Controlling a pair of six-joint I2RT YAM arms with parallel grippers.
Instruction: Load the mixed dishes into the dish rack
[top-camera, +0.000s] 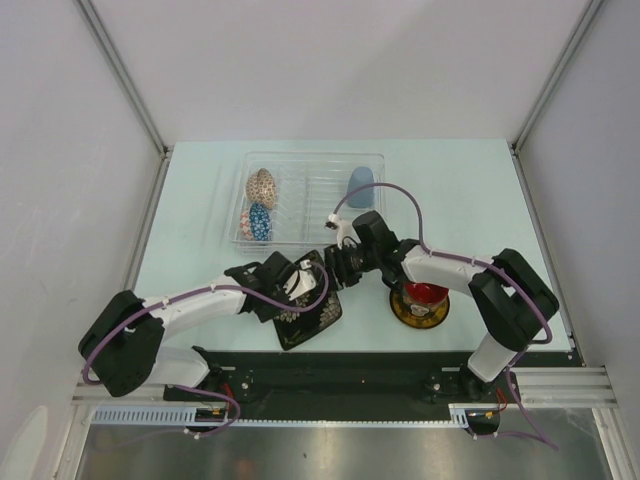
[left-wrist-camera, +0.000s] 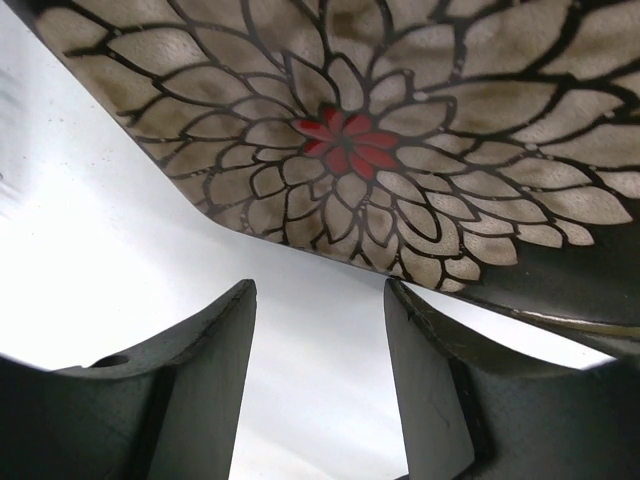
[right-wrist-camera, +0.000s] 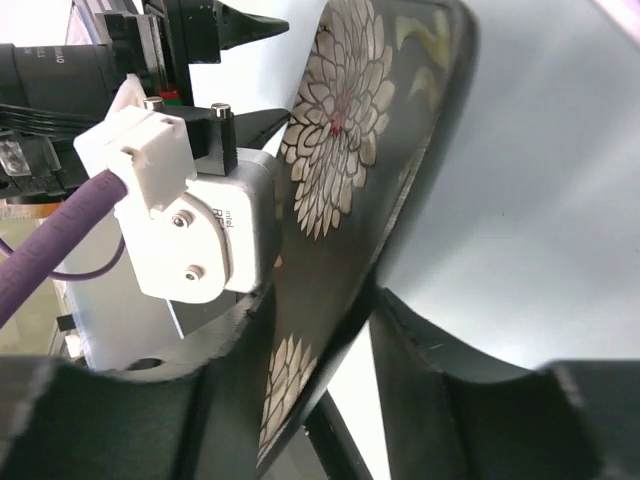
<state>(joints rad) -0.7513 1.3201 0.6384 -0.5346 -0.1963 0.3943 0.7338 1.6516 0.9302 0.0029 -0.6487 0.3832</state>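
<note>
**A:** Which step is in hand?

**B:** The black plate (top-camera: 312, 318). It stands tilted at the near middle of the table, between the arms. The right gripper (right-wrist-camera: 320, 300) has a finger on each side of its rim, but whether it pinches cannot be told. The left gripper (left-wrist-camera: 320, 290) is spread wide and holds nothing.

**A:** And next?

**B:** Probably a firm right-hand grip, then a lift to the far rack (top-camera: 315, 200), setting the plate on edge between the ridges.
</note>
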